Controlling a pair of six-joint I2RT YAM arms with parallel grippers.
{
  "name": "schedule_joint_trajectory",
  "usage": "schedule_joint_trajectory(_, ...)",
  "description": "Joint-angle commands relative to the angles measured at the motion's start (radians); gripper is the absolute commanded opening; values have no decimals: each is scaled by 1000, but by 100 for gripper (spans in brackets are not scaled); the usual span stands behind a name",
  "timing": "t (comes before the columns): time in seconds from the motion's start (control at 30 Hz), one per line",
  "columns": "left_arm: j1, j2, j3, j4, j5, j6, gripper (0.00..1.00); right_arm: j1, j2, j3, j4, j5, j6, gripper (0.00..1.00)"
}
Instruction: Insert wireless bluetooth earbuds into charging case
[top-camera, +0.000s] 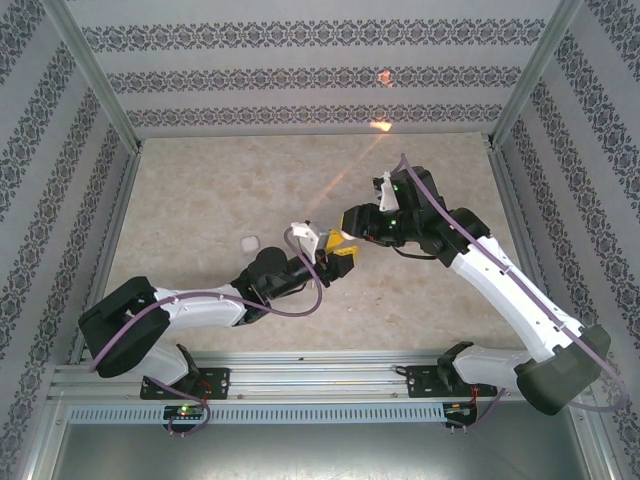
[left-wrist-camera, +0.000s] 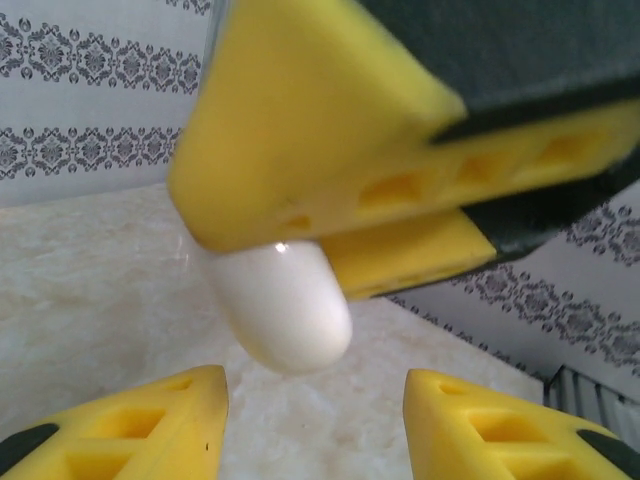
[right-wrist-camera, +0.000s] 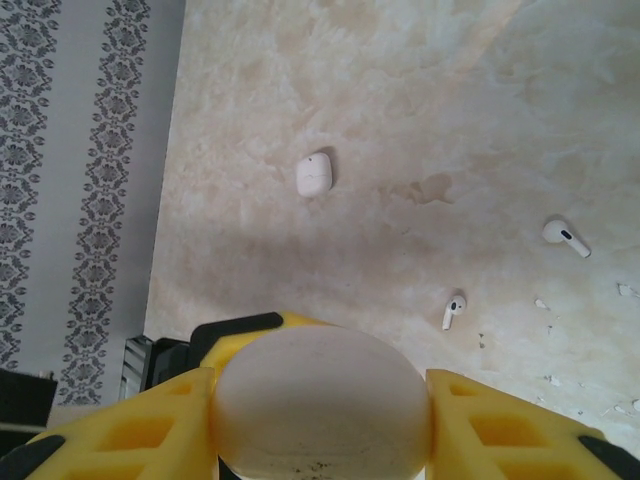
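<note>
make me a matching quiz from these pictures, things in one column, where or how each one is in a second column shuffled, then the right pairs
Things
1. left gripper
2. right gripper
3. small white rounded-square plastic pebble
4. two tiny white short-stemmed plastic earbuds

States
a. clamped on a smooth white rounded plastic piece
b. lying apart from each other on the beige marbled tabletop
c. open, nothing between its fingers
d. lying alone on the tabletop, nearer the patterned wall

Pairs: 1-c, 2-a, 3-d, 4-b
</note>
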Motion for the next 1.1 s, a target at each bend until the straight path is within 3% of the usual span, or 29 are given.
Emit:
schedule_joint_trajectory(0.0, 21, 6, 27, 116, 14, -93, 47, 11, -27, -24, 6, -10, 17, 42)
schedule_joint_trajectory(0.2, 29, 25, 60, 105, 34, -136, 42, 13, -21, -24, 7, -33, 19, 42)
schedule_joint_trajectory(0.43, 50, 26, 71, 97, 53, -178, 13, 22, -21, -23, 10, -51, 22, 43)
schedule_joint_trajectory(0.53, 57, 17, 66, 94, 60, -183, 5, 28, -23, -23, 19, -62, 20, 47)
schedule_joint_trajectory(0.8, 117, -78, 44, 26, 124, -220, 2, -1, -56, 21, 80, -174, -44, 71)
schedule_joint_trajectory(1.07, 250, -239, 70, -144, 377, -357, 2, -77, -93, 15, 233, -339, -55, 73)
